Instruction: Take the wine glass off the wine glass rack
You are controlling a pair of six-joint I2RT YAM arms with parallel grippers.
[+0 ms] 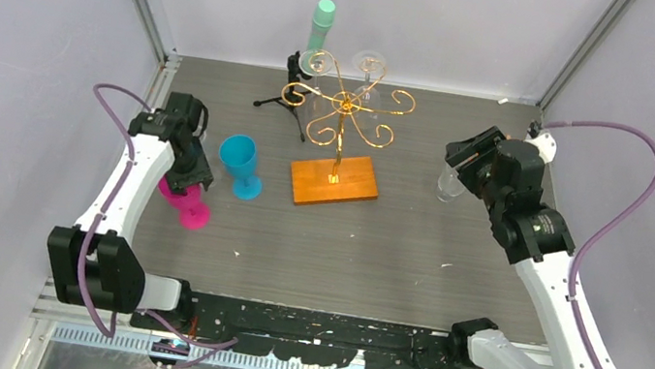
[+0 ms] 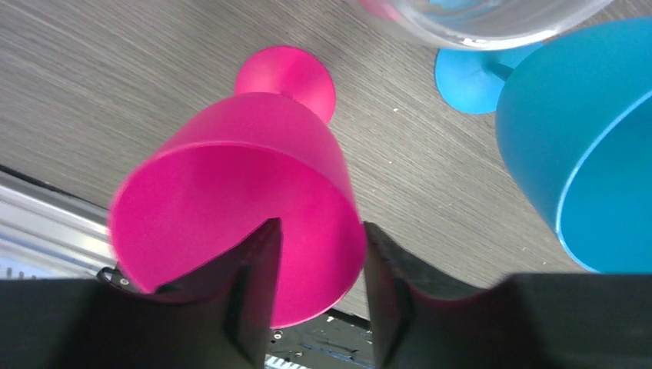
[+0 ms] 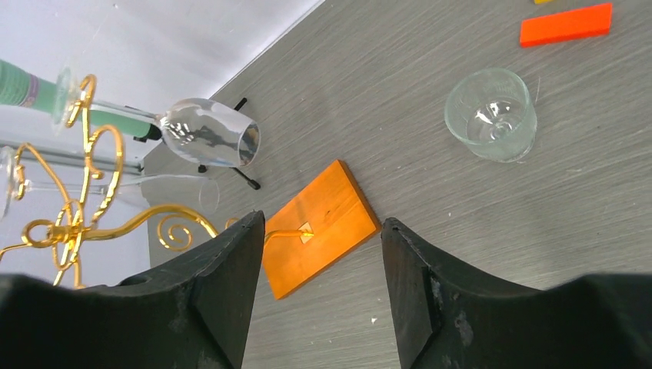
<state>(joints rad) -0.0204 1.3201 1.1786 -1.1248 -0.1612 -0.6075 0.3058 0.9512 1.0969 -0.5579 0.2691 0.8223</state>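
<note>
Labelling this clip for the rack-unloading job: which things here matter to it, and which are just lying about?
Belong to the job:
- wine glass rack
- clear wine glasses hanging on it
- pink goblet, rim between the left gripper fingers
- right gripper, open

Lying about:
- blue goblet
- clear glass standing on the table
- black tripod
- orange block

White-and-black arms, purple cables

Pale lavender walls enclose a grey wood-grain table.
</note>
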